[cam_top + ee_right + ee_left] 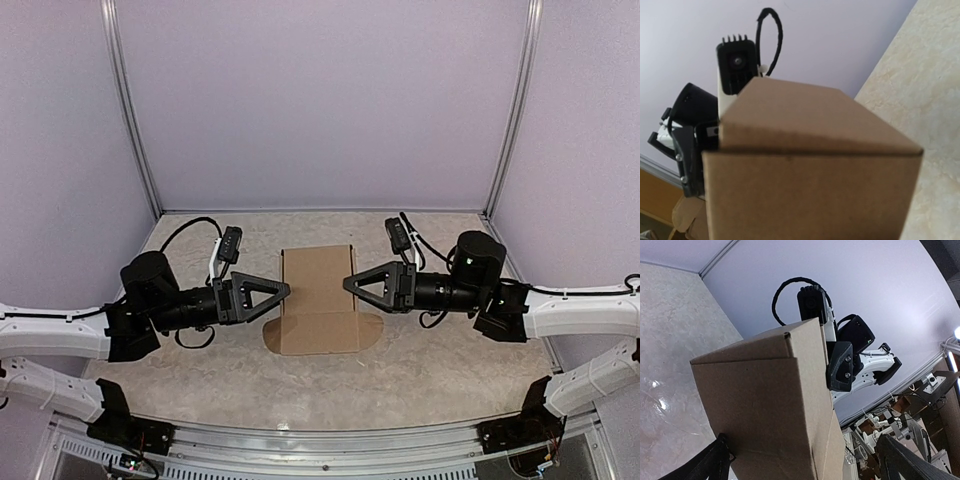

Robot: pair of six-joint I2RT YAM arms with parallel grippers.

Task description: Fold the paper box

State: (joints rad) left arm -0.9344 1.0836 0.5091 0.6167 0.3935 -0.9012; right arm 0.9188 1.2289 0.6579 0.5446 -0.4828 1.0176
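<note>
1. The paper box is in the air above the middle of the table, right between the two arms. It is plain brown cardboard, partly raised into a box shape.
2. From above I can see a crease running across it from left to right. The panel on the near side of the crease looks a little wider than the far one.
3. Two rounded flaps stick out in the air at its near corners, one on the left and one on the right.
4. The left gripper points in from the left, and its tip is at the left side of the paper box.
5. In the left wrist view its two fingers stand wide apart. One finger is against the cardboard's lower edge on the table side. The other finger is well clear of the cardboard, so nothing is clamped.
6. The right gripper points in from the right, with its tip at the right side of the paper box, opposite the left one.
7. In the right wrist view the cardboard fills the lower middle of the frame and hides the fingers. From above I see the gripper only side-on. I cannot tell how far it is open or whether it has hold of the cardboard.
8. Pale lilac walls close in the table on the left, right and far sides.
</note>
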